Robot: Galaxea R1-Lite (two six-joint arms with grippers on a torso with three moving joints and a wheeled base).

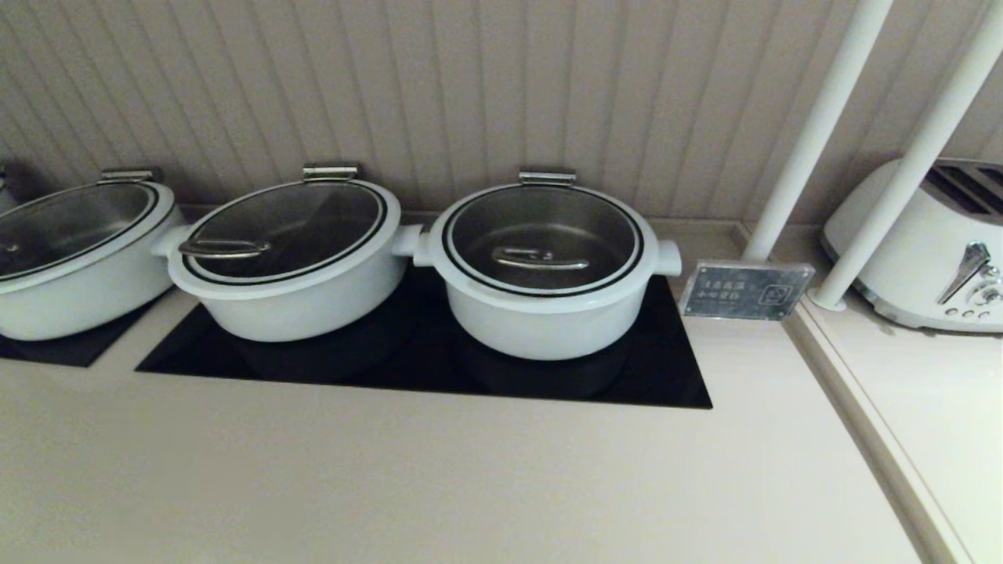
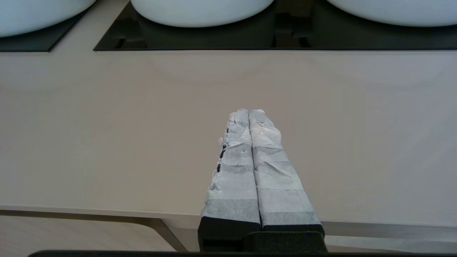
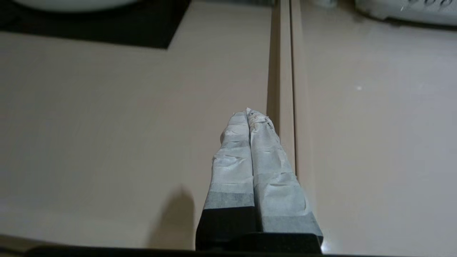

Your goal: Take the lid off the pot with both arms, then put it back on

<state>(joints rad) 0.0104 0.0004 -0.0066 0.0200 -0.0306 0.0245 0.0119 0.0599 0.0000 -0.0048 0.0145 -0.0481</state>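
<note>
Three white pots with glass lids stand in a row at the back of the counter. The right pot (image 1: 544, 309) has its lid (image 1: 543, 235) seated, with a metal handle (image 1: 539, 258) on top. The middle pot (image 1: 294, 294) has its lid (image 1: 290, 227) seated too. Neither arm shows in the head view. My left gripper (image 2: 249, 111) is shut and empty, low over the bare counter in front of the pots. My right gripper (image 3: 248, 112) is shut and empty, over the counter beside a raised strip (image 3: 287, 71).
A third pot (image 1: 74, 262) stands at the far left. The pots rest on black cooktop panels (image 1: 666, 368). A small sign plate (image 1: 744, 290), two white poles (image 1: 815, 133) and a white toaster (image 1: 925, 251) stand at the right. A panelled wall runs behind.
</note>
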